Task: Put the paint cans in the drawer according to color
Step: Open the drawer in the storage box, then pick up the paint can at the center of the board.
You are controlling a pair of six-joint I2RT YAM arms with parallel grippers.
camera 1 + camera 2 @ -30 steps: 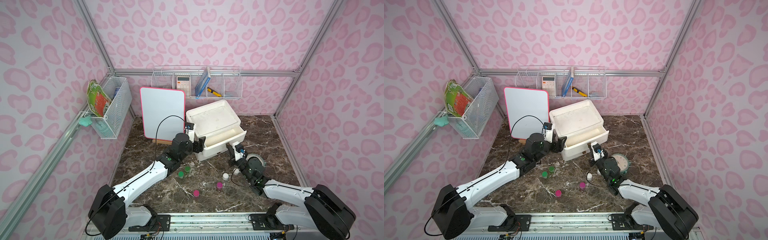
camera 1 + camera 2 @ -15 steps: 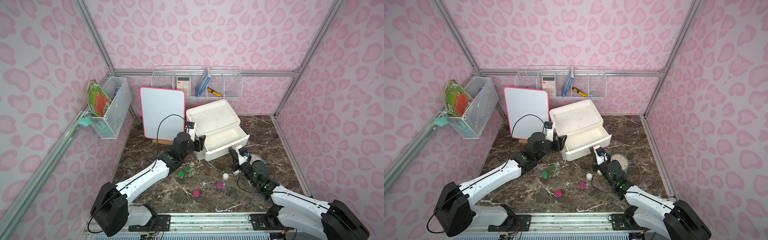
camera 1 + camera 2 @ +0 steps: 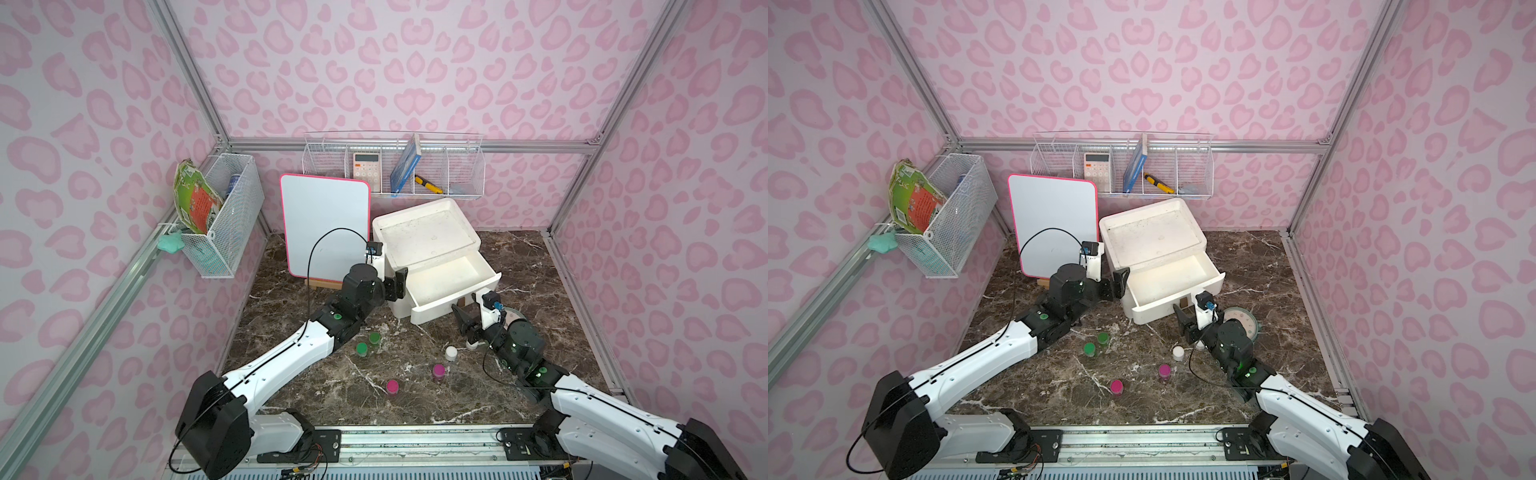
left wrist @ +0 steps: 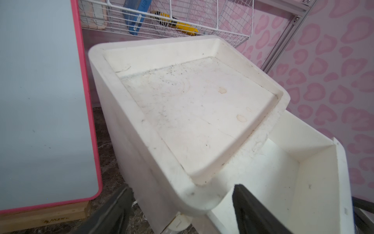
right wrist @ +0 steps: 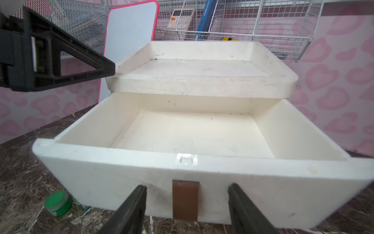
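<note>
Drawer (image 5: 101, 178) further out; right pincer (image 5: 187, 186) opened, straddling handle (image 5: 185, 199).

Paint cans (image 3: 362, 348) lidded green, magenta, white; drawer (image 3: 436, 307) white; tabletop (image 3: 415, 399) brown-veined marble; walls (image 3: 415, 62) pink-blotched.

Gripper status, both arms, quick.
Left gripper: open, drawer unit corner between its jaws.
Right gripper: open, jaws either side of the drawer handle, holding nothing.
</note>
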